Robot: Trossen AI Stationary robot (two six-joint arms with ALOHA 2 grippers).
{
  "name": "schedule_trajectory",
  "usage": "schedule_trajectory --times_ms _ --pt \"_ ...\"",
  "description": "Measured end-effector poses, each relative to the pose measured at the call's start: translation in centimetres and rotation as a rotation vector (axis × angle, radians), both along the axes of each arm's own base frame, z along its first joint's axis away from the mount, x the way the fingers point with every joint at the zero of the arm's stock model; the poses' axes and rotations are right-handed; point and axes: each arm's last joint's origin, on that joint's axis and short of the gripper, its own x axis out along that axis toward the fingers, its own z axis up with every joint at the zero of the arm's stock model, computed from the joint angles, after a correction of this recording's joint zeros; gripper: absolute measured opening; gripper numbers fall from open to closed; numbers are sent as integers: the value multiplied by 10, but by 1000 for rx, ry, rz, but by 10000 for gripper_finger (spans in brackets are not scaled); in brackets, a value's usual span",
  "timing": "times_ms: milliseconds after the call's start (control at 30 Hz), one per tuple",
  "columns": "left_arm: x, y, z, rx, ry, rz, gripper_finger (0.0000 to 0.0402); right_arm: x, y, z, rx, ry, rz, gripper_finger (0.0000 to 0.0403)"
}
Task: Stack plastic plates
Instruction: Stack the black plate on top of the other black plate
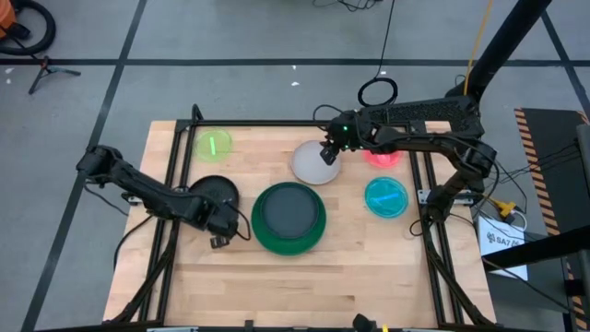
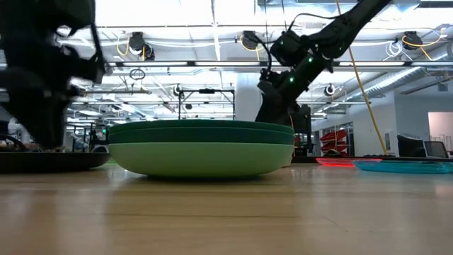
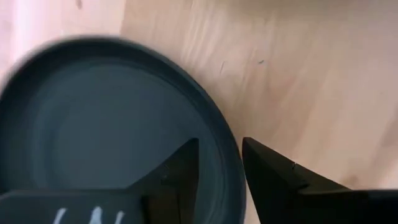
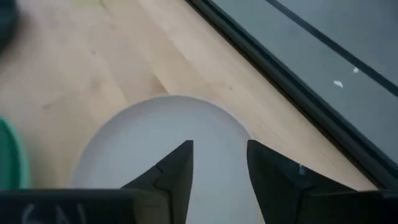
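A black plate (image 1: 210, 189) lies flat on the table at the left. My left gripper (image 1: 221, 231) is open at its near right rim (image 3: 229, 163), one finger over the inside and one outside. A white plate (image 1: 312, 166) lies at the far middle. My right gripper (image 1: 329, 152) is open above its far right part (image 4: 155, 130). A dark grey plate (image 1: 288, 210) rests on the stack of two dark green plates (image 2: 198, 131) and a mint plate (image 2: 198, 159). Lime (image 1: 214, 144), red (image 1: 383, 159) and cyan (image 1: 385, 196) plates lie apart on the table.
Black frame rails (image 1: 277, 123) run along the table's far edge and down both sides. The right arm (image 1: 415, 124) reaches over part of the red plate. Bare wood (image 1: 295, 286) lies between the stack and the near edge.
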Motion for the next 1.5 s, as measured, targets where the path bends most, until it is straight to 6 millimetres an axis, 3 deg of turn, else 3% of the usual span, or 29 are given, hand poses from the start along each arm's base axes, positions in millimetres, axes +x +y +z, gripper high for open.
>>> schedule_trajectory --times_ms 167,400,600,700,867,1033,1233,1500 --pt "-8 3 -27 -19 -52 31 131 1 10 12 -18 -29 27 142" --pt "-13 6 -36 4 -58 79 125 6 20 13 -22 -32 66 141" --pt "-16 6 -36 52 -60 80 28 9 26 13 -25 -30 88 141" --pt "-15 4 -33 59 -62 86 16 10 28 13 -27 -29 96 141" --pt "-5 -7 -4 77 -55 50 13 11 31 13 -31 -25 112 141" --pt "2 -11 42 201 -45 46 12 14 36 13 -37 -22 134 141" --pt "22 -17 92 282 -204 -63 12 14 37 13 -41 -20 143 141" --pt "64 -19 115 247 -487 -301 12 14 38 12 -43 -2 152 141"
